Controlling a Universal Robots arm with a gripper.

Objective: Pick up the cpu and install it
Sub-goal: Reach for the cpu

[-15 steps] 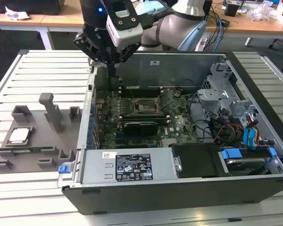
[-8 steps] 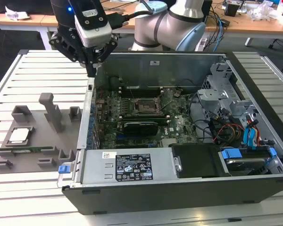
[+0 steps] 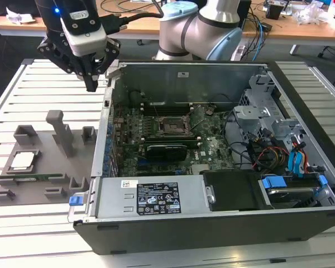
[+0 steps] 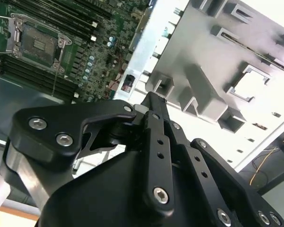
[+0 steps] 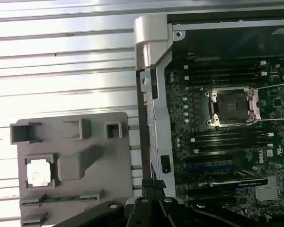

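Hovering by the computer case's [image 3: 184, 71] far corner, the hand [image 3: 91, 85] is pressed together, empty; the cpu [image 3: 22, 161] lies on the grey tray [image 3: 51, 166].

My pincer [image 3: 91, 85] hangs over the slatted table [image 3: 11, 84], behind the fixture tray [image 3: 44, 162] and near the computer case [image 3: 212, 223]. In the exterior view the tray lies on the table just beside the case, on its left. The cpu [image 3: 22, 161] sits in a pocket near the tray's left edge. Inside the case the socket [image 3: 173, 127] lies on the motherboard [image 3: 212, 148], with the expansion card [image 3: 166, 149] just before it.
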